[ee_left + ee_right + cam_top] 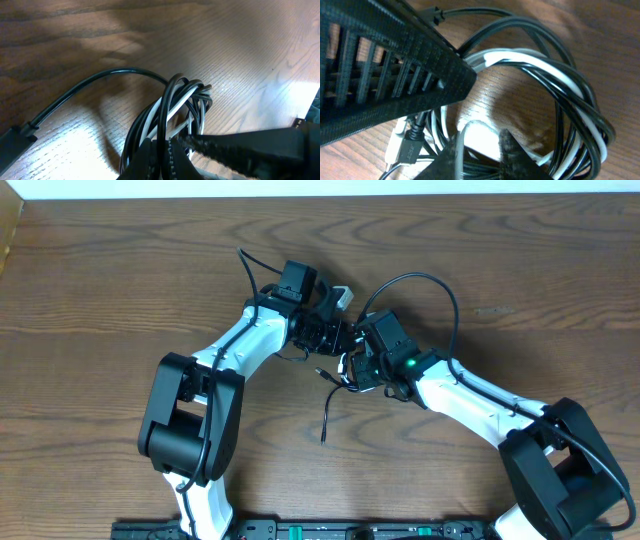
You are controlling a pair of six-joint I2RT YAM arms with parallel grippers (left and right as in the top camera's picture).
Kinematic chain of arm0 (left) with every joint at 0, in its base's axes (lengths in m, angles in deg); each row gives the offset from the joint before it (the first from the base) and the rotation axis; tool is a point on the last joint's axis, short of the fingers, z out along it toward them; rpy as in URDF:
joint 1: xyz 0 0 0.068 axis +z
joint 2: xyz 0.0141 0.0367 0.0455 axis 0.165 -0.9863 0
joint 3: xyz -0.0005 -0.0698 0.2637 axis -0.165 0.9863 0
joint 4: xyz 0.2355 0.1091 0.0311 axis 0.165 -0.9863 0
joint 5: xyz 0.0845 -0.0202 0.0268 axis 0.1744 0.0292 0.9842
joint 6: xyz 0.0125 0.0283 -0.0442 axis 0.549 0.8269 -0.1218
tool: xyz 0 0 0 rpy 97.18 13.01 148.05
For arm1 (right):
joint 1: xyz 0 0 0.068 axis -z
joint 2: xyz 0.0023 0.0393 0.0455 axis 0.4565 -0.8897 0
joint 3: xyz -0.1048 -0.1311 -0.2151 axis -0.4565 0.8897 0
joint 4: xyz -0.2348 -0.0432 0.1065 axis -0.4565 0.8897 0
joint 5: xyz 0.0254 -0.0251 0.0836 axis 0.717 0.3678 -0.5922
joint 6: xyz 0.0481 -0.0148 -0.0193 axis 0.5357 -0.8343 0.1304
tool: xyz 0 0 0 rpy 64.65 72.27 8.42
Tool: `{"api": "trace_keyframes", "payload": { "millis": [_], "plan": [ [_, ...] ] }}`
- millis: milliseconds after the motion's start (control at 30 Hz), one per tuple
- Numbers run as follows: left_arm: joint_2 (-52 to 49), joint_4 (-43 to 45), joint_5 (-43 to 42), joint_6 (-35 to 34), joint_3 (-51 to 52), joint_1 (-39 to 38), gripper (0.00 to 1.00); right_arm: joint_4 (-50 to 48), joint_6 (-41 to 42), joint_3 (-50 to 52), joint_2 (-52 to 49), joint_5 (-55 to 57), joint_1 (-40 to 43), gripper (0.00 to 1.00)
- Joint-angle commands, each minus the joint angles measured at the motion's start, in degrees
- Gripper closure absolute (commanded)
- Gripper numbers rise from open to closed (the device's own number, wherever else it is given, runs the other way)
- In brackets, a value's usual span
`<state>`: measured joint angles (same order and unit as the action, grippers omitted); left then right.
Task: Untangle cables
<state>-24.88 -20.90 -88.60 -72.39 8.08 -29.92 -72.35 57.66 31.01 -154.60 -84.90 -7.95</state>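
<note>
The black and white cables (186,102) lie wound together in one loose coil on the wooden table. My left gripper (167,150) is shut on a black strand of the coil. A longer black stretch (100,80) leads off to the left. In the right wrist view the white cable (535,62) and black cable (520,35) loop together, with a black plug (410,145) at lower left. My right gripper (482,145) stands slightly open over the coil, and a white strand lies against its left finger. Overhead, the left gripper (322,330) and right gripper (352,365) meet at the bundle, and a black tail (325,415) trails toward the front.
The left gripper's latticed finger (395,75) fills the upper left of the right wrist view, close above the coil. Thicker black arm wires (250,268) arch over the right arm (430,283) and behind the left arm. A dark rail (330,530) runs along the table's front edge.
</note>
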Motion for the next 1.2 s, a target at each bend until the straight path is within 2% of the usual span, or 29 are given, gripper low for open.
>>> {"api": "trace_keyframes", "payload": {
  "millis": [0,100,200,300,467,633,733,767,867,900,1000,1067,1100,1167],
  "plan": [
    [1.81,-0.35,-1.4,0.92,0.22,-0.11,0.92,-1.18,0.74,0.31,-0.37,0.83,-0.11,0.69],
    [1.81,-0.35,-1.38,0.92,0.22,-0.11,0.92,-1.75,0.74,-0.02,0.61,0.59,-0.07,0.67],
    [1.81,-0.35,-1.36,0.92,0.22,-0.11,0.92,-0.5,0.42,-0.74,3.41,0.66,-0.07,0.57],
    [1.81,-0.35,-1.36,0.92,0.22,-0.11,0.92,0.63,0.07,-0.92,7.26,0.7,0.26,0.53],
    [1.81,-0.37,-1.36,0.92,0.22,-0.11,0.92,5.57,0.09,-0.92,12.7,0.72,1.25,0.56],
    [1.88,-0.61,-1.42,0.96,0.22,-0.11,0.93,14.62,0.98,-0.87,12.74,1.27,5.53,0.57],
    [1.88,-1.29,-5.38,7.1,0.22,-0.11,0.93,15.93,2.27,-0.85,11.91,-2.93,11.78,0.6],
    [1.88,-1.46,-6.54,8.5,0.22,-0.11,0.92,15.87,2.14,-0.85,11.74,-9.03,14.47,0.61],
    [1.88,-1.46,-6.54,8.52,0.22,-0.11,0.93,16.04,-0.04,-0.79,11.63,-17.07,16.52,0.69],
    [1.88,-1.44,-6.56,8.52,0.22,-0.11,0.93,16.39,-0.37,-0.74,11.56,-17.66,16.41,0.75],
    [1.88,-1.66,-8.33,10.58,0.22,-0.11,0.92,17.9,-0.85,-0.68,11.54,-17.59,15.15,0.82],
    [1.88,-1.92,-11.72,13.22,0.22,-0.11,0.93,18.27,-1.75,-0.5,11.54,-17.4,14.08,0.8],
    [1.88,-2.14,-13.9,14.67,0.22,-0.11,0.92,18.27,-2.14,-0.33,11.54,-16.59,13.46,0.76],
    [1.88,-2.8,-18.12,17.75,0.22,-0.11,0.92,18.47,-2.03,-0.13,11.54,-12.24,13.16,0.75]
  ]
}}
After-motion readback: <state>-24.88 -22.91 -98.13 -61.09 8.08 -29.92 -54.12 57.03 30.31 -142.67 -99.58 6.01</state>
